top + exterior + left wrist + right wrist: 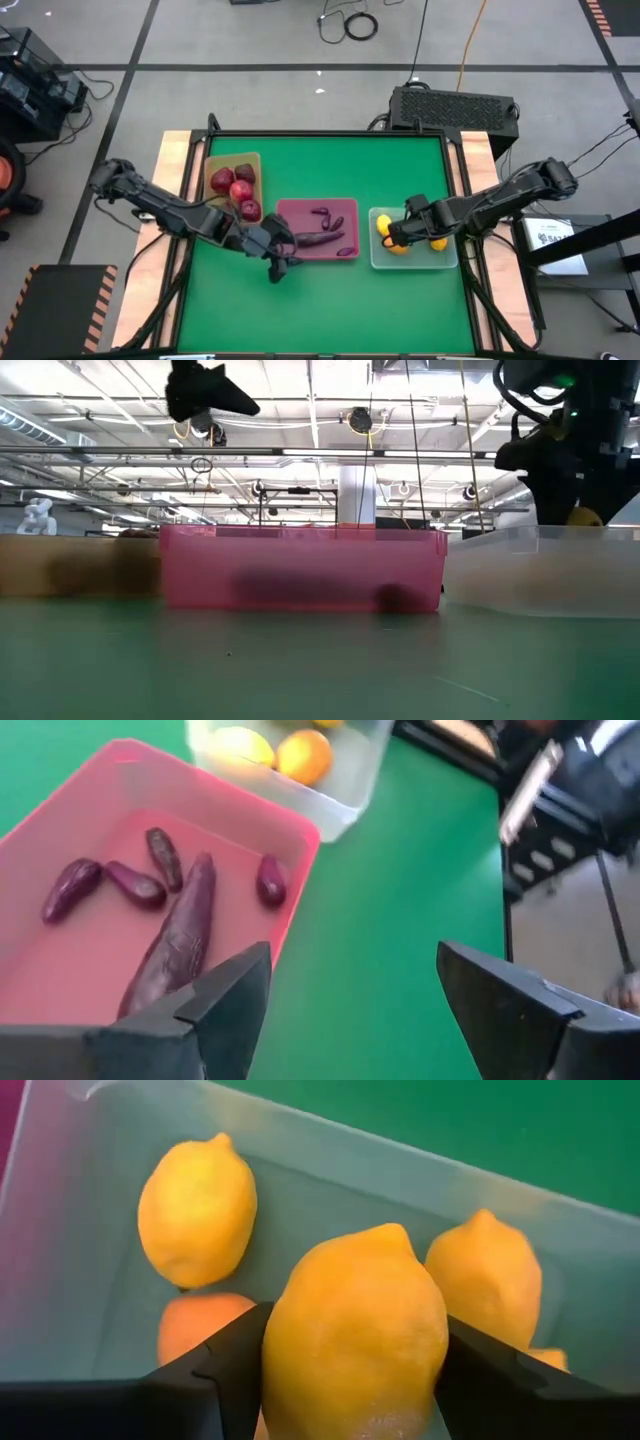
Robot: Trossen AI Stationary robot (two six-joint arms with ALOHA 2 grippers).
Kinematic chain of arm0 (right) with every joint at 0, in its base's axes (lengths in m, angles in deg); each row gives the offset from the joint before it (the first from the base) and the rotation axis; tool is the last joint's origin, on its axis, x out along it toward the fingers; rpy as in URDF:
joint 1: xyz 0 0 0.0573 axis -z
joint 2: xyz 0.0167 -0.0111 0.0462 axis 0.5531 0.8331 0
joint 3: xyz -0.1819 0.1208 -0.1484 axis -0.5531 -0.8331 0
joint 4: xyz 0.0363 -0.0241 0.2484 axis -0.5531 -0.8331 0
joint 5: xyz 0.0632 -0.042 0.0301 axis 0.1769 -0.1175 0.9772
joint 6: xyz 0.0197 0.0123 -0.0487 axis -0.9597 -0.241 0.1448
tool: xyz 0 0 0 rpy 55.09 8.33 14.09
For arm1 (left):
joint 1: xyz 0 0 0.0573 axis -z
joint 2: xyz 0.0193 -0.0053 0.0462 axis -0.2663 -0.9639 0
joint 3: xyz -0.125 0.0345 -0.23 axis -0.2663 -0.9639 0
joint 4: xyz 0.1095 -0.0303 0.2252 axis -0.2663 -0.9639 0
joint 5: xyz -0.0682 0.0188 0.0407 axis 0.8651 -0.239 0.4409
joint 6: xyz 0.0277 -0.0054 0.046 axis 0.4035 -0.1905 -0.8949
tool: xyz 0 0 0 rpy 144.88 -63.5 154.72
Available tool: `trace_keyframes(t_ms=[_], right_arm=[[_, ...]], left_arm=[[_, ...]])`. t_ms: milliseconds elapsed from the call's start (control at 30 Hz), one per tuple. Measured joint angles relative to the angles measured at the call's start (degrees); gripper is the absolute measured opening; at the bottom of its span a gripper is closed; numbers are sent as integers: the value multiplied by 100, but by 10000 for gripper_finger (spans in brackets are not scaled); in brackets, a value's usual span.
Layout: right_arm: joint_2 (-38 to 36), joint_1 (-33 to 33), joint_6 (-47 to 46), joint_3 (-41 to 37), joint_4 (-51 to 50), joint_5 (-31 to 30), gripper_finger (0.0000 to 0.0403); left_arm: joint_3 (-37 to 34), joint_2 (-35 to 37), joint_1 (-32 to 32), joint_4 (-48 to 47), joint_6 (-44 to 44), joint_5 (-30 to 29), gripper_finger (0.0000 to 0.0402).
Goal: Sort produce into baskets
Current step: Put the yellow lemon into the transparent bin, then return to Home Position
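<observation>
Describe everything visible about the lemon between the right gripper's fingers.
The lemon is a plump yellow oval with a small nub at one end and a dimpled, glossy skin. It sits between the right gripper fingers, both touching its sides, held over the clear tray. Three other lemons and an orange fruit lie beneath it.

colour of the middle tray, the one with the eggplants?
Pink-red translucent plastic tray, holding dark-purple eggplant pieces. Left wrist view shows it best.
</observation>
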Motion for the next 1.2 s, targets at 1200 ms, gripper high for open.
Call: trace_keyframes(t_ms=[1200], right_arm=[[-233,-237,3532,1449,1610,298,282]], left_arm=[[42,-1068,979,4162,755,-567,200]])
